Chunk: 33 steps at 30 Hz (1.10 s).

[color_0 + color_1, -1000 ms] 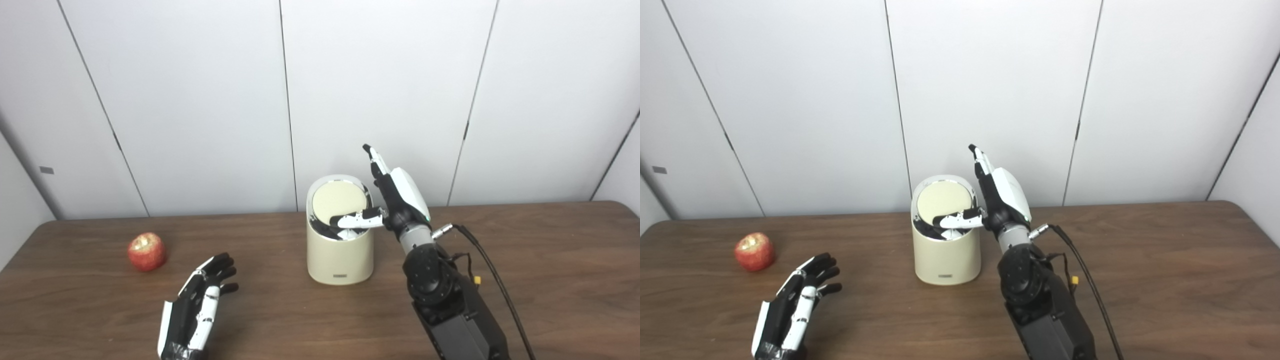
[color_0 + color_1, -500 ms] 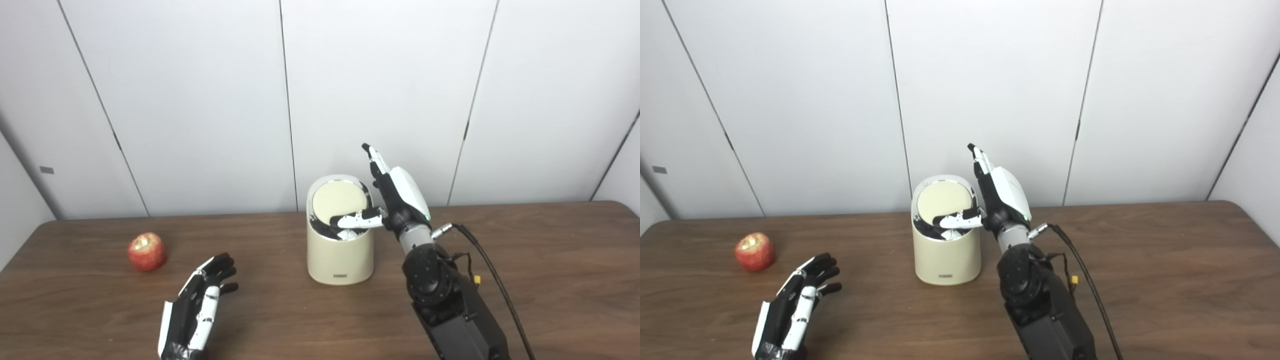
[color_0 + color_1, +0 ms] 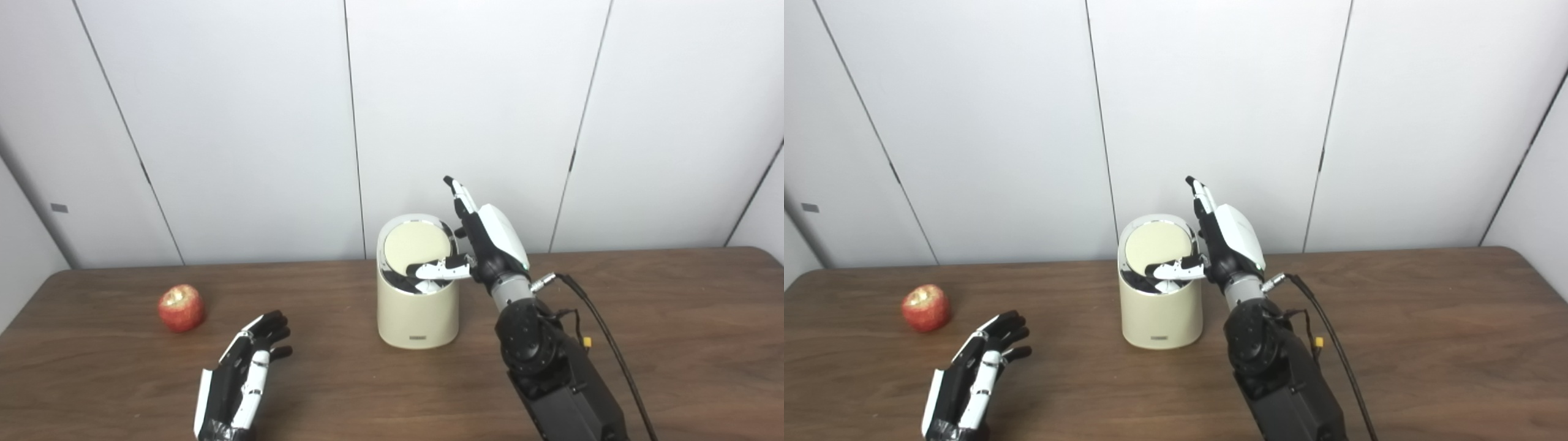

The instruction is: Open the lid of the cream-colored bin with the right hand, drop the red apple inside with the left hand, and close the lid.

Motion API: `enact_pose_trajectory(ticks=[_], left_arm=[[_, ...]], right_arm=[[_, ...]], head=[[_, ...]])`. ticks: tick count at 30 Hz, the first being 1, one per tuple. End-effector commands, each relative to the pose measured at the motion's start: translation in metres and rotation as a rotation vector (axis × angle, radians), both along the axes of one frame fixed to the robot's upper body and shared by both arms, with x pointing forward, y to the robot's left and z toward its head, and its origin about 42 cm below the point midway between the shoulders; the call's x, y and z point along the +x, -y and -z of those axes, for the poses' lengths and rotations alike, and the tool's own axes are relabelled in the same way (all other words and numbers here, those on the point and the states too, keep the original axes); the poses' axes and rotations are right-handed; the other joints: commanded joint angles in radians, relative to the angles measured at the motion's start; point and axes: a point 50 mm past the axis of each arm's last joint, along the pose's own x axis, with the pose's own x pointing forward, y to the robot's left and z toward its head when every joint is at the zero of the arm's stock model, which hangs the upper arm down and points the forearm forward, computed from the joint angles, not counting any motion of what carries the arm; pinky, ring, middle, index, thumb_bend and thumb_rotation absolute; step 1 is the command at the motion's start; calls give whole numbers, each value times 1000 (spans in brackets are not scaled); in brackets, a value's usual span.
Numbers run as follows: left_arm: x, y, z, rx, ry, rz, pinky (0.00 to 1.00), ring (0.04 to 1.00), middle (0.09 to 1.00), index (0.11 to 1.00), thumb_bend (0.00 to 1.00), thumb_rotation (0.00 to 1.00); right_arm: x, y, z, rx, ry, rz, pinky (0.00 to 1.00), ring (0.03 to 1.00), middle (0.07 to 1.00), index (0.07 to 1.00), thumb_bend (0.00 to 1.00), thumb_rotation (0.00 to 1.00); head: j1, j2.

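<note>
The cream-colored bin (image 3: 418,312) stands mid-table near the back wall. Its round swing lid (image 3: 416,245) is shut, with a dark, shiny rim showing at its front edge. My right hand (image 3: 490,242) is open just right of the bin. Its fingers point up and its thumb (image 3: 438,269) reaches over the rim and rests on the lid's lower front part. The red apple (image 3: 181,308) lies on the table at the left. My left hand (image 3: 245,373) is open and empty, palm facing right, below and right of the apple, apart from it.
The brown wooden table (image 3: 674,343) ends at a white panelled wall just behind the bin. A black cable (image 3: 603,331) runs along the right forearm.
The picture has shifted very slightly. The hands, the lid and the apple hold the same places.
</note>
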Motion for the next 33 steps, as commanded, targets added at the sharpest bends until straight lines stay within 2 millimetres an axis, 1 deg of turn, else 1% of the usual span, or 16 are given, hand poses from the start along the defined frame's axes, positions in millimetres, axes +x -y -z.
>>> enact_pose_trajectory(ticks=[1,8,12,14,15,16,18,21,22,23,28,31,33], left_arm=[[-1,3,-6,6,33,-4,700,780,789,785,198,589],[-2,3,-7,10,36,-4,692,779,790,786,202,598],[-2,3,-7,4,32,-1,696,783,793,790,200,595],[-2,3,-7,5,34,-1,702,783,793,790,204,595],[-2,3,-7,6,34,0,703,784,794,790,204,595],[-2,3,-7,7,34,1,701,784,795,792,208,597],[-2,4,-7,2,31,0,697,784,796,792,210,599],[-2,3,-7,4,34,0,695,780,793,790,199,581],[-2,3,-7,5,35,0,696,780,792,790,196,581],[-2,3,-7,4,36,3,700,781,792,790,196,582],[-2,2,-7,10,34,1,705,785,793,788,198,592],[-2,2,-7,5,37,1,703,785,794,790,190,587],[-2,2,-6,5,40,1,697,784,794,789,195,582]], right_arm=[[6,16,-8,-28,18,56,704,939,997,981,516,0],[5,16,-6,-23,17,51,739,943,994,976,548,0],[4,16,-6,-18,7,49,803,938,994,980,566,0],[3,15,-7,-14,4,50,824,937,993,979,597,74],[2,15,-7,-12,3,49,828,936,993,978,603,92],[2,15,-7,-11,2,48,833,937,992,978,619,147],[2,14,-7,-7,1,45,834,936,991,976,632,189],[0,14,-8,15,-6,26,844,942,994,980,681,354],[0,14,-8,26,-8,19,849,946,996,983,701,430],[0,14,-8,35,-9,9,855,950,998,985,713,472],[-1,16,-7,54,-14,-23,871,965,1000,994,801,799],[-2,17,-5,58,-16,-32,877,970,999,991,848,911],[-2,18,-5,59,-20,-36,882,973,998,988,864,939]], head=[[-1,1],[-1,1],[-1,2],[-1,2],[-1,1],[-1,1],[-1,1],[-1,-1],[-1,-1],[-1,0],[-2,0],[-2,0],[-2,0]])
